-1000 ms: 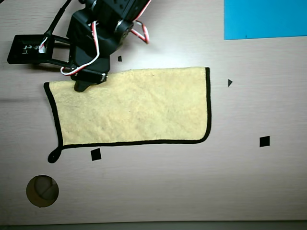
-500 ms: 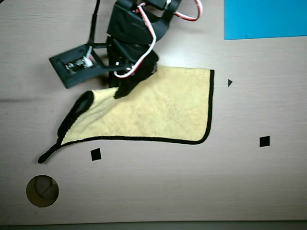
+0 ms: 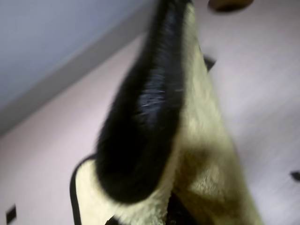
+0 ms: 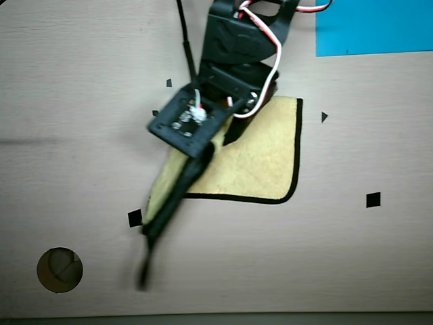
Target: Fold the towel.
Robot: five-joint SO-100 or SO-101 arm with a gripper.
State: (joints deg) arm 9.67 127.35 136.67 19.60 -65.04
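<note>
On the left of the overhead view, the risk sits where the fingers (image 4: 157, 220) meet the lifted corner of the yellow towel (image 4: 260, 159). The cloth is raised and drawn into a narrow, blurred strip there, and it looks pinched between the fingers, though the blur means the hold cannot be confirmed as firm. If the hold is only on the thin black hem (image 4: 295, 156), the corner could slip free partway through the fold and drop back crumpled. A pull that runs too low could also drag the whole towel across the tabletop (image 4: 81, 101) instead of turning it over, since nothing pins the far side down. The round hole (image 4: 59, 269) in the tabletop lies well apart at the lower left, so it is unlikely to catch the cloth.

The wrist view shows the towel's black hem folded over against its fuzzy yellow pile (image 3: 206, 154), with cloth draped down along it to the right; no finger is clearly visible, so the grasp reads as closed on the towel only by inference.

Moving right in the overhead view, the rest of the towel lies flat on the tabletop under the black arm (image 4: 237, 47), with a rounded lower right corner and a smooth surface. It is a soft, thick yellow cloth edged in black. Small black markers (image 4: 373, 200) dot the tabletop near it, and a blue sheet (image 4: 372, 27) sits at the upper right, apart from the towel.
</note>
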